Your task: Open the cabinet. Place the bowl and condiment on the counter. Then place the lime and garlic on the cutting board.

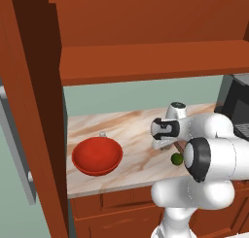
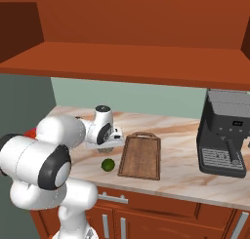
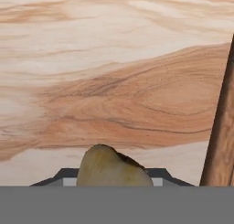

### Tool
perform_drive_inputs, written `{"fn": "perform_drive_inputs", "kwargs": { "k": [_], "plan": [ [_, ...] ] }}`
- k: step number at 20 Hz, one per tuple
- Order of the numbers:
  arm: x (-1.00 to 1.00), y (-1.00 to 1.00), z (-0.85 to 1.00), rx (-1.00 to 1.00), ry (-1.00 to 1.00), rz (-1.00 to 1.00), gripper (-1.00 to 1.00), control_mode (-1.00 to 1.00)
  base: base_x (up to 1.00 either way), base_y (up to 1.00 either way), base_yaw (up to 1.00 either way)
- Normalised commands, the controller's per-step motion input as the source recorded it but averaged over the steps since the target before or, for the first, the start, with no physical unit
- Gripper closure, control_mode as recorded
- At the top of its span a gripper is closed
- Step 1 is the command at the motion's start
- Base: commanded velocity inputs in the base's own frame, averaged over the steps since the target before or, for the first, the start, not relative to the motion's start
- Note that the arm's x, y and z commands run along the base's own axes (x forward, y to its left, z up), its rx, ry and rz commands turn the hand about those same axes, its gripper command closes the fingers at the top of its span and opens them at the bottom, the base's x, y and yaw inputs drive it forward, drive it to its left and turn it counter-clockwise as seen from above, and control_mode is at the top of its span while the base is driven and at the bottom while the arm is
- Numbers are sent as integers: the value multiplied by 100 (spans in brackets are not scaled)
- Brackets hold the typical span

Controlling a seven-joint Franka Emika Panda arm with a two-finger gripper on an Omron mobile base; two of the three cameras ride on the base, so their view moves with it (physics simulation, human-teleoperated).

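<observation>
On the counter (image 3: 114, 58), the end effector (image 3: 114, 184) grips the garlic (image 3: 112, 168).

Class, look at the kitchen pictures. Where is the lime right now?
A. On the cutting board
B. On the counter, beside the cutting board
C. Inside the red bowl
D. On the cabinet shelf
B. The lime rests on the counter just off the long left edge of the cutting board, whose top is bare; the red bowl sits farther off and holds no fruit.
</observation>
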Motion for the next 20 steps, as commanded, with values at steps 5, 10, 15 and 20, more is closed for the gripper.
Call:
{"fn": "perform_drive_inputs", "kwargs": {
  "k": [5, 10, 15, 20],
  "plan": [
    [-15, -11, 36, 0, -6, -7, 100, -100, 0, 0, 0],
    [-3, -14, 53, 0, -7, -8, 100, -100, 0, 0, 0],
    [0, -23, 16, 0, -2, -8, 100, -100, 0, 0, 0],
    [0, -40, 0, 0, -1, -9, 100, -100, 0, 0, 0]
  ]
}}
